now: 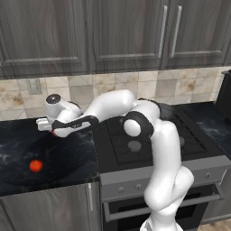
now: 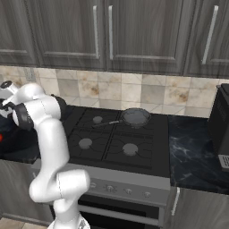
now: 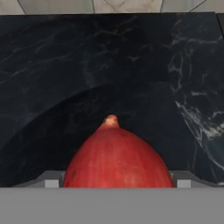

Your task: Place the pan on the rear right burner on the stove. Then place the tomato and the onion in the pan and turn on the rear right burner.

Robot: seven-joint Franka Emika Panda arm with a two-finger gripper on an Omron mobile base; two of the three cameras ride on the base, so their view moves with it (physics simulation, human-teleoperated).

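The dull red onion (image 3: 117,157) fills the space between my two fingertips, its sides meeting both, with its pointed tip away from the camera. My gripper (image 3: 117,183) is shut on it, low over the black counter (image 3: 109,65) left of the stove (image 1: 117,142). In the left base view the gripper (image 1: 50,131) reaches left, a sliver of the onion (image 1: 53,133) showing under it. The bright tomato (image 1: 36,165) lies on the counter in front of it, apart. The pan (image 2: 135,117) rests on the rear right burner, handle (image 2: 107,122) pointing left.
The stove's knobs (image 2: 118,190) line its silver front. A black appliance (image 2: 222,127) stands on the counter to the right of the stove. A tiled wall with an outlet (image 1: 34,85) and dark cabinets lie behind.
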